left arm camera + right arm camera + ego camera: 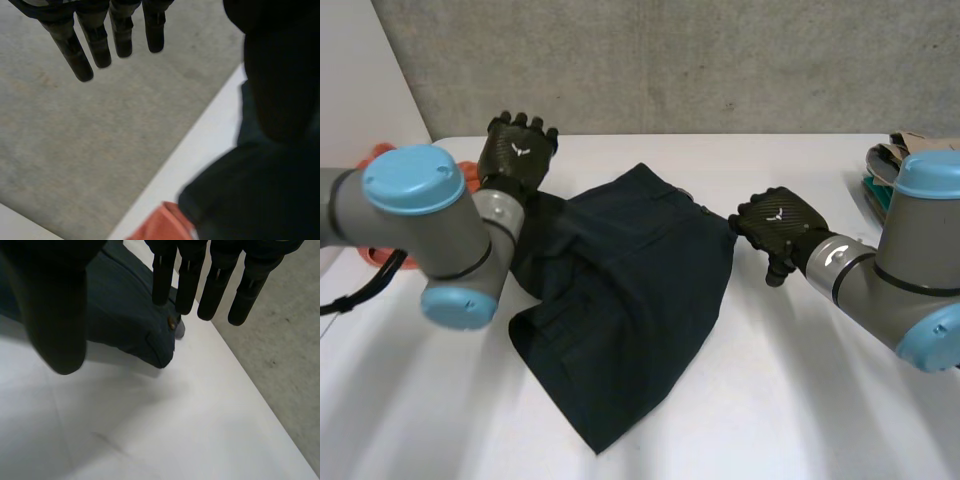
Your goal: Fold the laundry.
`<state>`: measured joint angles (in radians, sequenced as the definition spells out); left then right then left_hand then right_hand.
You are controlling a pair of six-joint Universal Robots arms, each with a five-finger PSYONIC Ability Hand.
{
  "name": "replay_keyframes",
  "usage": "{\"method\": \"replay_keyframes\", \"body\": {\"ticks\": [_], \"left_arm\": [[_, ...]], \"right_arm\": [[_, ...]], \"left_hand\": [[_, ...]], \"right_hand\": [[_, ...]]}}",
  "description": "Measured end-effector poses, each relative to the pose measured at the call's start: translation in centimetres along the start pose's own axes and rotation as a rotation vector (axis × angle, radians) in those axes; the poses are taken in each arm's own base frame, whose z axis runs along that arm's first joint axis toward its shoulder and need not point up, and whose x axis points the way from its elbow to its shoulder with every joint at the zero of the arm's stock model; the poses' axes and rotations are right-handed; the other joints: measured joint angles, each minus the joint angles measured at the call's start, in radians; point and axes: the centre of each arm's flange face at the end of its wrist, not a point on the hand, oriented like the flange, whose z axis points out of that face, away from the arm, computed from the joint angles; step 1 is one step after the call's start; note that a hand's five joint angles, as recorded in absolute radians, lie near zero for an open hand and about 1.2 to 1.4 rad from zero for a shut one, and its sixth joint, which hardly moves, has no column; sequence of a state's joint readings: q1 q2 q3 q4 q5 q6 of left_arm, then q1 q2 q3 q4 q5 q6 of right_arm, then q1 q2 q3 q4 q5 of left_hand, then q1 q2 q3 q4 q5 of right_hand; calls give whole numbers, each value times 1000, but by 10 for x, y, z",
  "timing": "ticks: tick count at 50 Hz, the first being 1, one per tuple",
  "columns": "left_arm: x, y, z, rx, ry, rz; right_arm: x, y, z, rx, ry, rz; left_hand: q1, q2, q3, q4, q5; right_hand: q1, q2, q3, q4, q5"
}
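The big grey left arm (430, 230) covers the left side of the dark blue cloth (630, 300), so that part is hidden. An orange thing (375, 158) peeks out from behind that arm. Most of it is covered and I cannot tell what it is. In the left wrist view a bit of it shows right beside the cloth's edge. At the far right a pile of stuff (882, 165) is cut off and partly behind the right arm, so it is hard to make out.

The cloth lies in a loose heap in the middle of the white tabletop (800, 380). One corner points toward the near edge.

The left hand (520, 150) is up at the far left side of the cloth, with its back showing. In its wrist view the fingers (97, 47) are straight and loose and hold nothing. Their tips point toward the grey wall behind the table. The cloth is back by the thumb side, apart from the fingertips.

The right hand (780, 225) is just beside the cloth's right corner. In its wrist view the fingers (215, 290) are straight and spread and grab nothing. Their tips are right by the corner that has a little button (172, 325). The thumb (55, 315) is a dark blur in front of the cloth. I cannot tell if any fingertip touches the cloth.
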<state>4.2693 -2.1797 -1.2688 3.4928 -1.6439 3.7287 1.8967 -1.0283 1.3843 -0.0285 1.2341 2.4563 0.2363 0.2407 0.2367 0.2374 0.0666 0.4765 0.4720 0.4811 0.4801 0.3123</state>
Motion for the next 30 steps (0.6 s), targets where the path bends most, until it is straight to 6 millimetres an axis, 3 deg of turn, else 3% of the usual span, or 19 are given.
{"method": "replay_keyframes", "body": {"ticks": [11, 18, 24, 30], "left_arm": [[22, -28, -131, -169, 240, -187], [45, -29, -192, -295, 393, -290], [64, -18, -215, -369, 474, -295], [80, -5, -216, -379, 491, -280]], "right_arm": [[0, 11, 40, 78, -80, -20], [-8, 22, 60, 83, -96, -19], [-9, 28, 67, 75, -91, -16], [-7, 26, 65, 74, -80, -13]], "left_hand": [[124, 124, 128, 129, 127], [72, 58, 64, 58, 46], [72, 57, 64, 57, 44], [75, 62, 68, 62, 52]], "right_hand": [[21, 26, 25, 25, 25], [105, 111, 105, 105, 102], [637, 669, 651, 654, 644], [644, 709, 713, 717, 675]]}}
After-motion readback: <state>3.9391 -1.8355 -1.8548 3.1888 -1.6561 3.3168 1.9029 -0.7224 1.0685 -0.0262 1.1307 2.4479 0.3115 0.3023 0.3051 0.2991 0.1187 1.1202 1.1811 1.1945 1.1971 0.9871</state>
